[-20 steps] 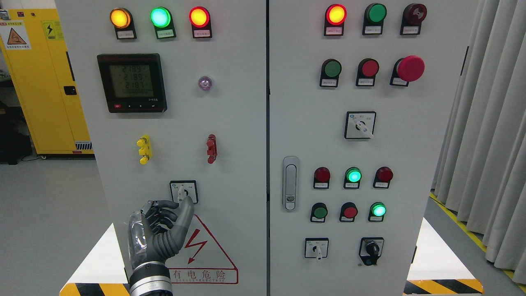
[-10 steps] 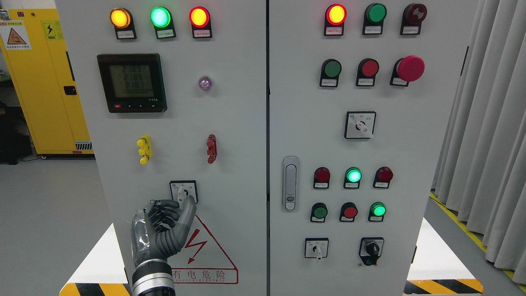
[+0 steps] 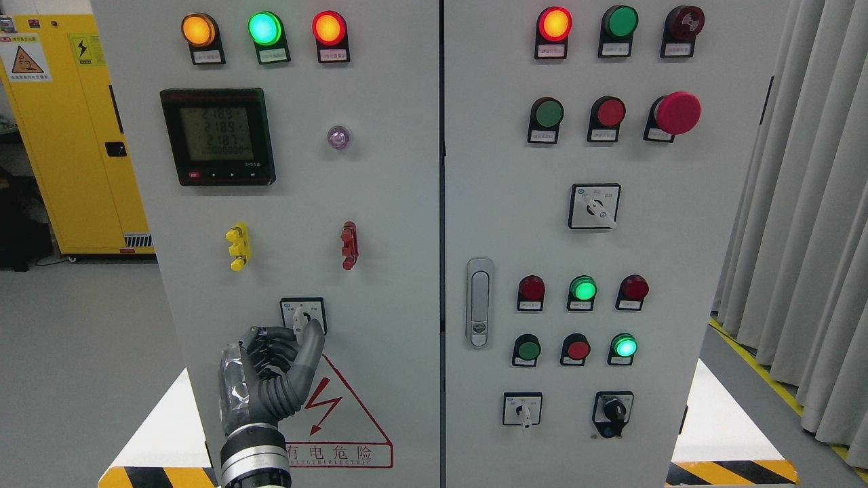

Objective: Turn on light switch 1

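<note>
A small rotary switch with a white lever sits on a square plate low on the grey cabinet's left door. My left hand rises from the bottom edge just below the switch. Its dark fingers are curled left of the lever's lower end, and the thumb stands up on the right of it, over the plate's lower right corner. The lever's tip lies pinched between them. The right arm does not show.
Above the switch are yellow and red terminals, a meter and lit lamps. A red warning triangle lies beside my wrist. The right door carries a latch handle, pushbuttons and more rotary switches. A yellow locker stands far left; curtains hang at right.
My left hand has hardly moved, and its curled fingers are still at the switch's lever. The panel's lamps are unchanged.
</note>
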You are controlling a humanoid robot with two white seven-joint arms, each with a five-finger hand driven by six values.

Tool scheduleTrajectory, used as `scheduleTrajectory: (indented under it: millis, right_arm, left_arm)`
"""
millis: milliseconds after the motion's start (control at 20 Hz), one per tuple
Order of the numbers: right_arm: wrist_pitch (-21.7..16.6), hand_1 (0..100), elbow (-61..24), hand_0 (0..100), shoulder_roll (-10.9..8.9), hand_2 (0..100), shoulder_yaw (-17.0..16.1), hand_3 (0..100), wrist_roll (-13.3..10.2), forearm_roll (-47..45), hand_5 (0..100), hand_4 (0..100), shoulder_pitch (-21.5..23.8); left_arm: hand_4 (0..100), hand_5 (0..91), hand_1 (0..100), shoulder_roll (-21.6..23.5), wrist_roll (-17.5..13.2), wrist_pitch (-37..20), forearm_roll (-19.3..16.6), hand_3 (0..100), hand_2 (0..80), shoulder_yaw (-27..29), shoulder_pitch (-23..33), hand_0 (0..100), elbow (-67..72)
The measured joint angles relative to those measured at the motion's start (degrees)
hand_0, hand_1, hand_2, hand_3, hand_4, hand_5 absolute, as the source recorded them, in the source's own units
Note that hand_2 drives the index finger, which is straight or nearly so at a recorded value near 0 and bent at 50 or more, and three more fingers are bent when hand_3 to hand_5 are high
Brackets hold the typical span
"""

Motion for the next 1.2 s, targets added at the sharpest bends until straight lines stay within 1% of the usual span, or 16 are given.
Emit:
scheduleTrajectory:
  millis: [950, 1200]
  right_arm:
    - [0.0, 50, 0.0, 0, 0.00, 4, 0.0, 0, 0.0, 0.0, 0, 0, 0.0]
    - [0.0, 50, 0.0, 0, 0.00, 4, 0.0, 0, 0.0, 0.0, 0, 0, 0.0]
  left_arm:
    - [87, 84.3, 63, 0.0, 0.0, 0.0, 0.0, 82, 59.8, 0.0, -0.3, 31, 0.5]
    - [87, 84.0, 62, 0.0, 0.3, 0.2, 0.0, 82, 59.9, 0.0, -0.4, 33, 0.6]
